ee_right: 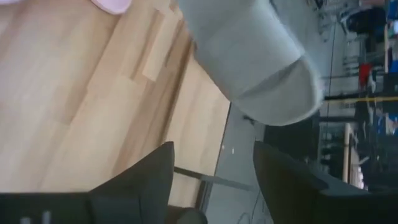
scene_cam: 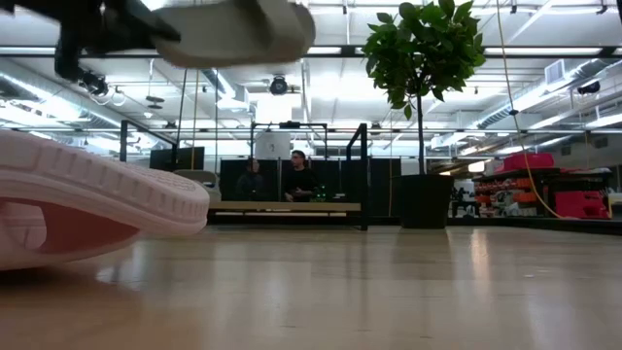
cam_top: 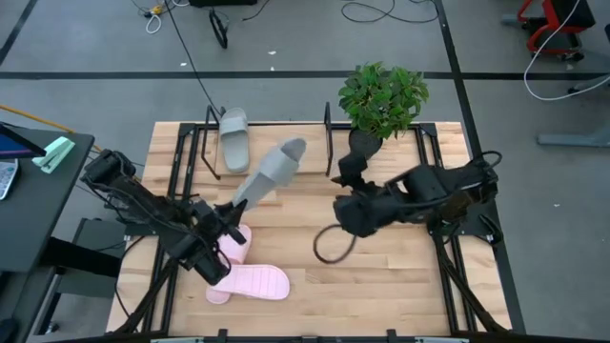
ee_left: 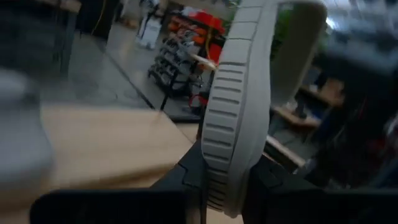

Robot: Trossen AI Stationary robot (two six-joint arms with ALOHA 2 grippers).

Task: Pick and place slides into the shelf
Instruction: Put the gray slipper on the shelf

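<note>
My left gripper (cam_top: 229, 208) is shut on a grey-green slide (cam_top: 267, 173), which it holds up over the table's middle; the slide's toe points toward the shelf (cam_top: 327, 133). A second grey-green slide (cam_top: 233, 138) lies on the shelf's left part. Two pink slides (cam_top: 250, 283) lie on the table near my left gripper, and one of them fills the left of the low view (scene_cam: 87, 194). My right gripper (ee_right: 211, 180) stands open to the right of the held slide's toe and touches nothing. My left gripper pinches the slide's sole at its heel end (ee_left: 225, 168) between its two fingers (ee_left: 186, 180), one on each flat face, with the ribbed side wall showing between them. The fingers come about level from the table's left. The slide sticks out ahead of them, lifted clear of the table.
A potted plant (cam_top: 383, 95) stands at the table's far edge, right of the shelf. A dark cable loop (cam_top: 334, 248) hangs from my right arm above the table. Bare wood lies between the pink slides and the shelf. People sit far behind the table (scene_cam: 296, 180).
</note>
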